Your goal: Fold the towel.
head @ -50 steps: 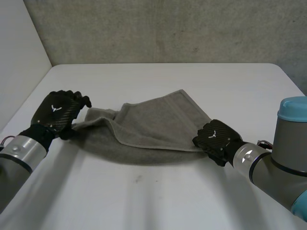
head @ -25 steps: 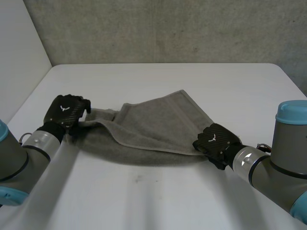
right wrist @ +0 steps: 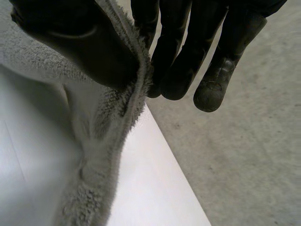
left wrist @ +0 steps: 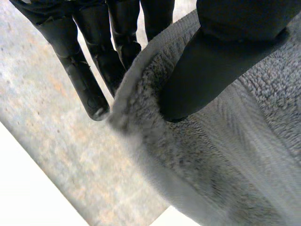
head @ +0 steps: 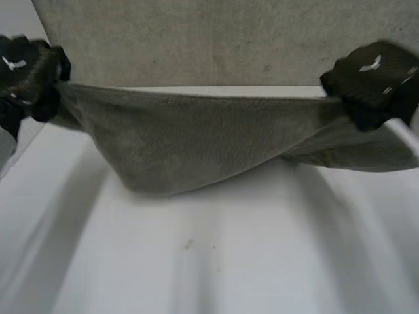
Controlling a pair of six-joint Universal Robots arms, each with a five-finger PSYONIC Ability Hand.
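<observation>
Towel (head: pixel 190 140) has been lifted from the surface (head: pixel 196 261), spread for folding. Left hand (head: pixel 26 73) and right hand (head: pixel 370 80) each pinch an end.

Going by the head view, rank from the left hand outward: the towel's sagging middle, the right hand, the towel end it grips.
1. Towel end, pinched in the left hand.
2. Sagging middle, hanging between the hands.
3. Right hand, at the towel's opposite end.

The left hand (head: pixel 26 73) is being cut off by the head view's left edge, the right hand (head: pixel 370 80) by its right edge. The hanging towel (head: pixel 190 140) is hiding the far middle of the table (head: pixel 229 261), and its right end is running out of view.
</observation>
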